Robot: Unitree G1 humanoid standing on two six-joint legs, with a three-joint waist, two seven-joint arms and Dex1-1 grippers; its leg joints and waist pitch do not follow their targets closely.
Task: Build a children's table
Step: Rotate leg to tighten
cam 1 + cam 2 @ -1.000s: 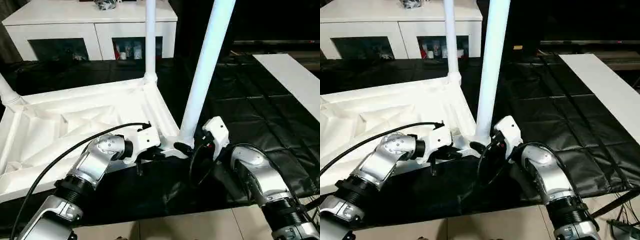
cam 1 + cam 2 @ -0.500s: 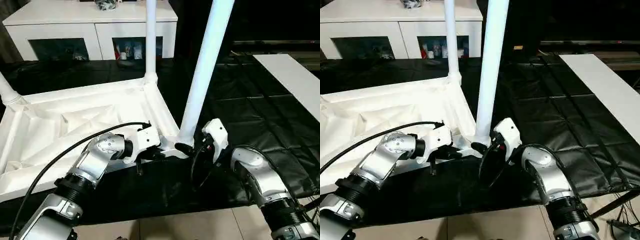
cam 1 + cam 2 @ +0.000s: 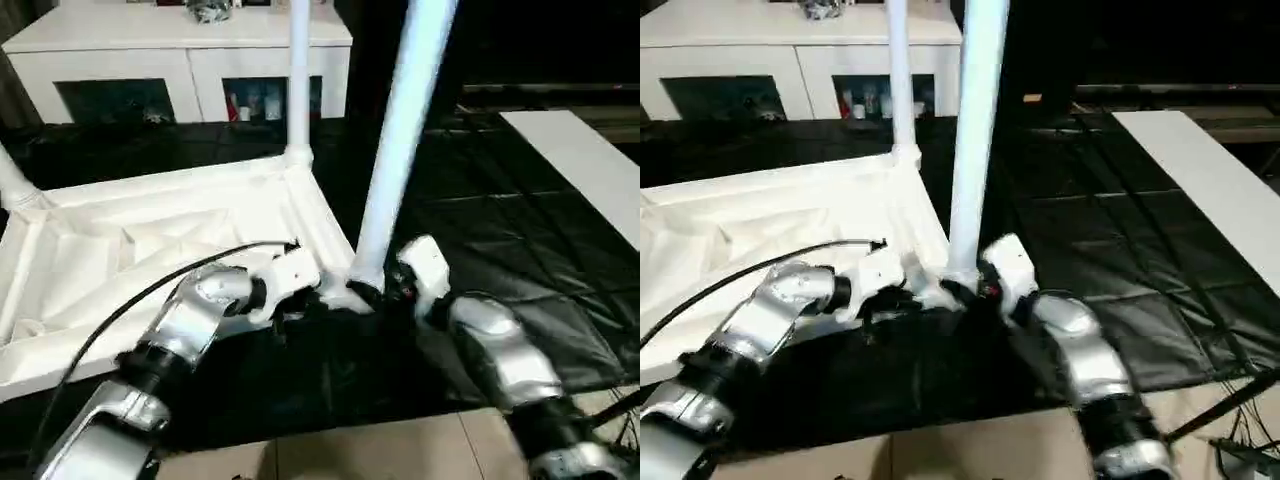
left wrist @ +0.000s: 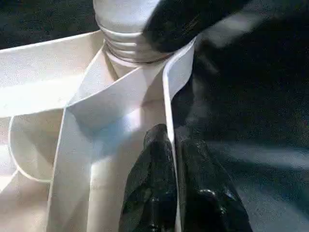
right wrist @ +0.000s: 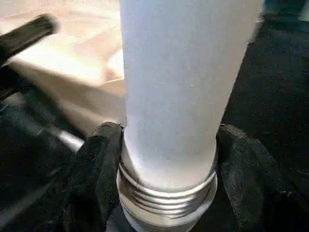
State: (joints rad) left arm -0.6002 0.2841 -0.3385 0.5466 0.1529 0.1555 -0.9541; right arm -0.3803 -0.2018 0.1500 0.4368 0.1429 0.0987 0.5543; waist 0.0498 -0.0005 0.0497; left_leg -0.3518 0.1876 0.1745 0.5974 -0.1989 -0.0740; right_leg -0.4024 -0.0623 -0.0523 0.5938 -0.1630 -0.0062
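The children's table lies upside down on a black mat, its white ribbed tabletop (image 3: 150, 240) facing up. One white leg (image 3: 298, 90) stands in the far right corner socket, and another leg (image 3: 12, 185) rises at the far left corner. A third leg (image 3: 395, 150) stands in the near right socket, leaning slightly right. My right gripper (image 5: 166, 183) is shut on this leg's threaded base, one black finger (image 5: 96, 169) on each side. My left gripper (image 4: 169, 193) is shut on the tabletop's rim wall (image 4: 169, 96) just beside that socket.
A white cabinet (image 3: 180, 60) with dark glass doors stands at the back. A long white board (image 3: 585, 165) lies on the mat at the right. The black mat (image 3: 480, 220) ends at pale floor tiles (image 3: 380, 450) in front. A black cable (image 3: 150, 295) runs along my left arm.
The right gripper's fingers have closed in from wide apart onto the near leg's base, and the right forearm has shifted slightly left. The left gripper still holds the rim.
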